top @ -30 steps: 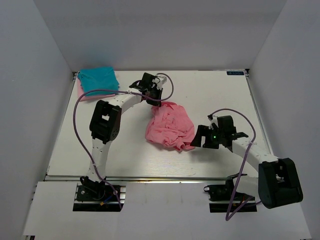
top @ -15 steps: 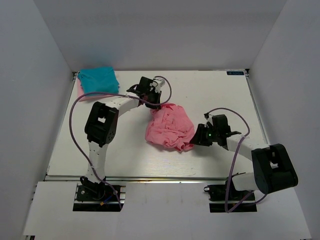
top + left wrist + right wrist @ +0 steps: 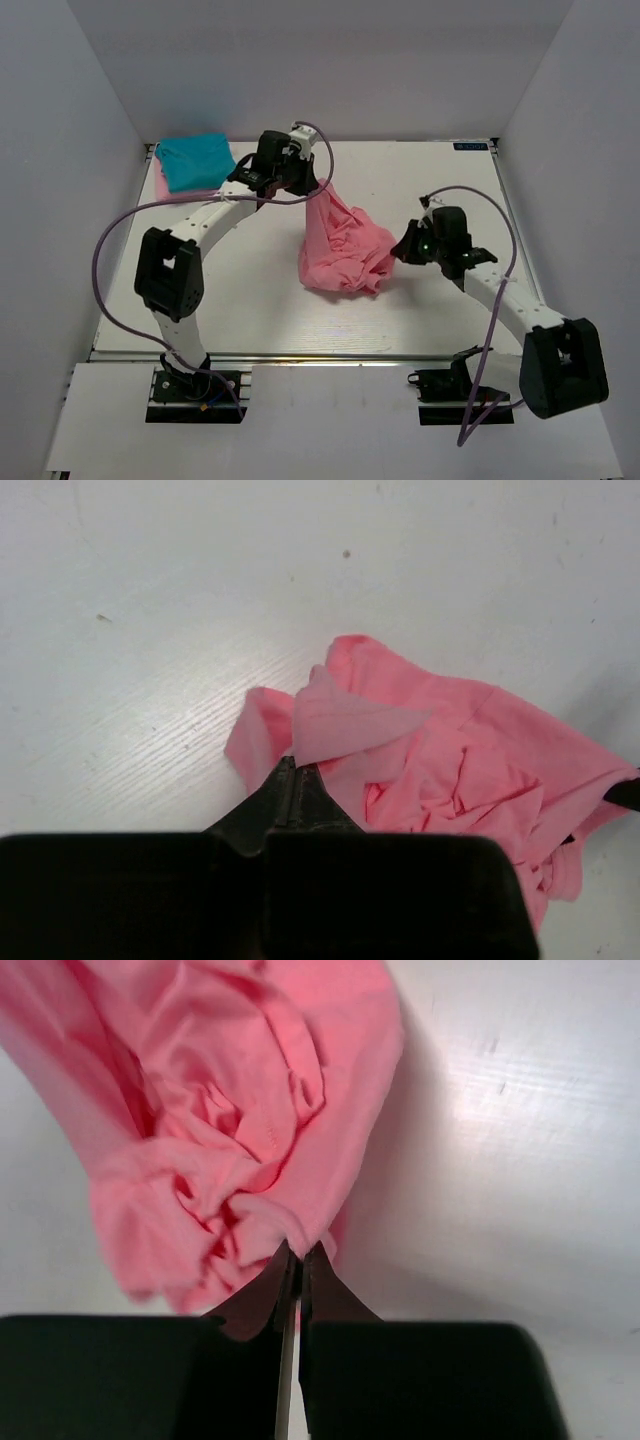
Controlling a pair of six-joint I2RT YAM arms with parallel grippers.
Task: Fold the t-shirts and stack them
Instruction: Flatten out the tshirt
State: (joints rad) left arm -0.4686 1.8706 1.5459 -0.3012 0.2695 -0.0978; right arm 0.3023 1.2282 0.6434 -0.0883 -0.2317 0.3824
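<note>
A crumpled salmon-pink t-shirt (image 3: 345,250) hangs bunched in mid-table, lifted at two corners. My left gripper (image 3: 318,187) is shut on its upper left edge; in the left wrist view (image 3: 298,767) the cloth (image 3: 440,770) drapes away from the pinched fold. My right gripper (image 3: 398,250) is shut on the shirt's right edge, and the right wrist view (image 3: 297,1250) shows the fabric (image 3: 230,1120) gathered at the fingertips. A folded teal-blue t-shirt (image 3: 196,160) lies at the back left corner on top of a pale pink t-shirt (image 3: 165,187), of which only an edge shows.
The white table (image 3: 440,190) is walled by grey panels at the left, back and right. Purple cables loop from both arms over the table. The arm bases sit at the near edge.
My right gripper closed on the shirt's right edge and rose. The left gripper lifted its corner up, so the salmon-pink shirt now hangs bunched between them.
</note>
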